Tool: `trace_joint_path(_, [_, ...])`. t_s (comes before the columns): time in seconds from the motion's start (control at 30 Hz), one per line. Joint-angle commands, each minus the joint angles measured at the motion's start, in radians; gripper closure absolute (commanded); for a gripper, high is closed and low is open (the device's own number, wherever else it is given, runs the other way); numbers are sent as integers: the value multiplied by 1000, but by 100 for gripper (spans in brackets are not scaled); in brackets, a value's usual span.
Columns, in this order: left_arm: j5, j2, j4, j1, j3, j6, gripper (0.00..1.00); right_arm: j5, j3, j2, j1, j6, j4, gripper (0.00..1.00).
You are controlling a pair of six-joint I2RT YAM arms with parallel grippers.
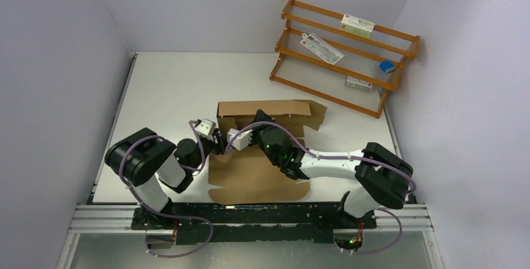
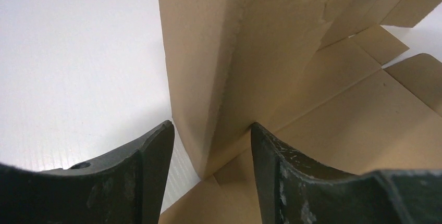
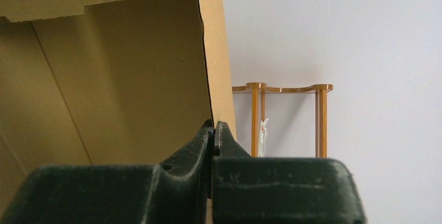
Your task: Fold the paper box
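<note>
Rack [image 1: 327, 97] stands beyond paper box [image 1: 256, 175]; right gripper [image 3: 213, 130] pinches its wall, left gripper [image 2: 211, 130] gapes astride it.

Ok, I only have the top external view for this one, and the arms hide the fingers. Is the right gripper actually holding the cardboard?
Observer: Yes. The right wrist view shows the right gripper shut on the edge of a raised panel of the paper box.
Reviewer: And the left one?
Observer: The left gripper is open, its fingers on either side of an upright wall, not clamped.
Reviewer: Is the cardboard damaged there?
Observer: The left wrist view shows creases further up that wall; no tear that I can see.
</note>
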Motion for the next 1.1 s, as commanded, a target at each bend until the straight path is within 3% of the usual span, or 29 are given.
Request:
trace_joint_path(0.0, [-80,6,334,-14,28,24,41,-29,-40,41,21,37,-78,100])
trace_joint_path(0.4, [-111,-9,336,-17,88,35,41,-34,-22,46,28,75,-128,100])
trace_joint_path(0.77, [-219,-3,336,-17,90,41,55,-38,-13,75,29,114,-138,100])
trace_joint_path(1.07, [-451,6,336,-47,110,-25,70,-43,-2,72,34,136,-167,100])
